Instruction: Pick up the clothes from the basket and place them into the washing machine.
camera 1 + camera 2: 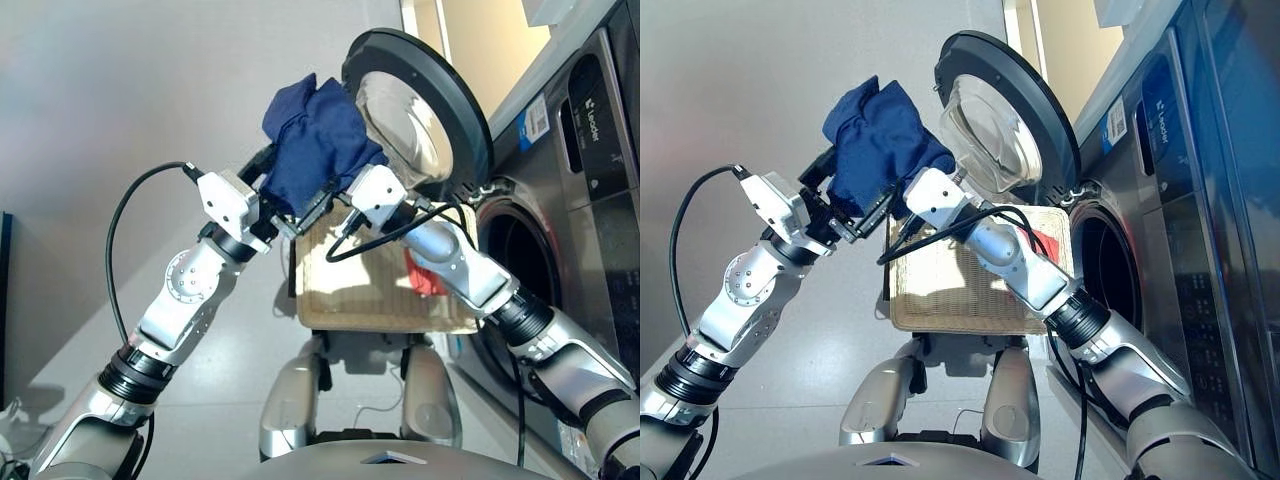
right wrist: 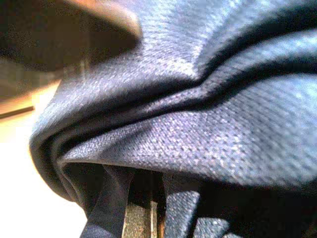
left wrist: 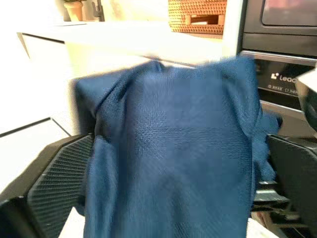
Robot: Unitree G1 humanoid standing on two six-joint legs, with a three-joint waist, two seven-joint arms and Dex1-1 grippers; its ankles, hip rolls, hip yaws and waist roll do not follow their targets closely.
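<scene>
A dark navy garment (image 1: 320,135) hangs bunched in the air above the cream woven basket (image 1: 370,295), just left of the washing machine's open porthole door (image 1: 420,110). My right gripper (image 1: 335,195) is shut on its lower edge, and the cloth (image 2: 198,124) fills the right wrist view. My left gripper (image 1: 283,192) stands open around the garment's other side, with the cloth (image 3: 183,148) between its spread fingers (image 3: 59,186). A red-orange garment (image 1: 425,275) lies at the basket's right end. The washing machine (image 1: 590,150) stands on the right, its drum hole (image 1: 525,260) dark.
The open door juts out over the basket's far corner, close to the right gripper. A small brown wicker basket (image 3: 198,15) sits on a white shelf (image 3: 124,37) beside the machine. Grey floor (image 1: 150,90) lies to the left.
</scene>
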